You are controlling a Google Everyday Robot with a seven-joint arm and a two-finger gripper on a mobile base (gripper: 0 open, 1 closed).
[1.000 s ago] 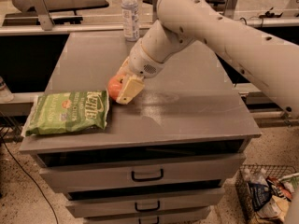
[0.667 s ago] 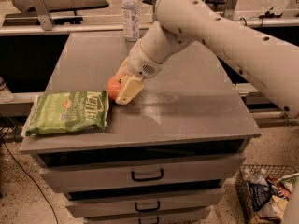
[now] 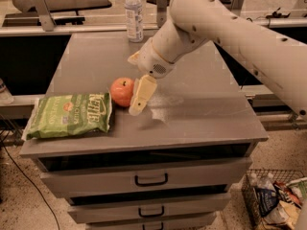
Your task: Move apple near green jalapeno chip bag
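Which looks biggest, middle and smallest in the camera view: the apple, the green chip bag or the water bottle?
1. green chip bag, clearly largest.
2. water bottle, even though it stands farther back.
3. apple, smallest, right beside the gripper.

**Hidden and cut-off parts**

The gripper (image 3: 138, 97) stood against the right side of the apple (image 3: 122, 91) and covered that edge from us. The arm (image 3: 240, 37) was cut off by the right edge. We could not read the small print on the green jalapeno chip bag (image 3: 69, 115). The bottom drawer (image 3: 153, 223) was cut off below.
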